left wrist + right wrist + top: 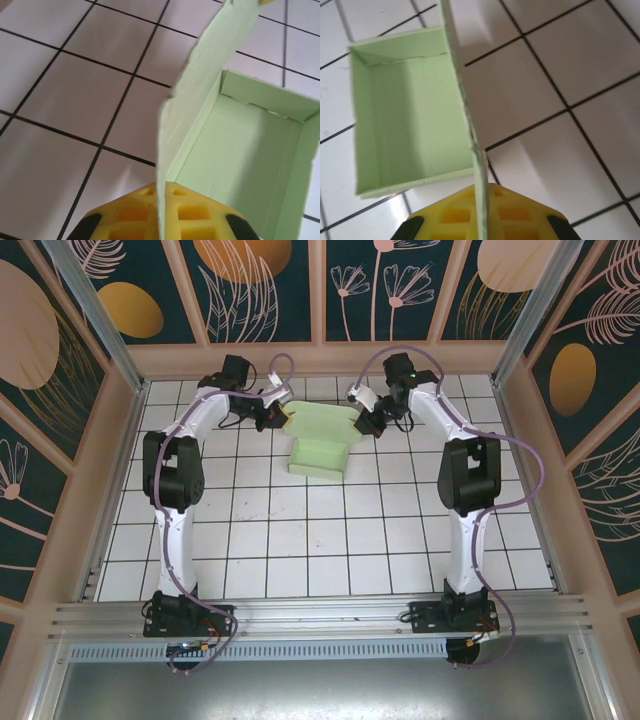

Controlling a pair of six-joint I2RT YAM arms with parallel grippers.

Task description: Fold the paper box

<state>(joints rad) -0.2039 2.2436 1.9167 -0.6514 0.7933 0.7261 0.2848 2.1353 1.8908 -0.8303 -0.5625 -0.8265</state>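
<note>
There are two arms and one paper box. On the left, the left end effector (pixel 274 412) is closed on the left edge of the raised flap of the paper box (pixel 322 448). In the left wrist view the thin green card goes edge-on between its two yellow pads (pixel 192 210). The box stands on the white tiled bench (pixel 300 540), in the far middle, between both end effectors, and its one tray is open upward with the walls standing. On the right, the right end effector (pixel 368 420) is closed on the right edge of the same flap.
</note>
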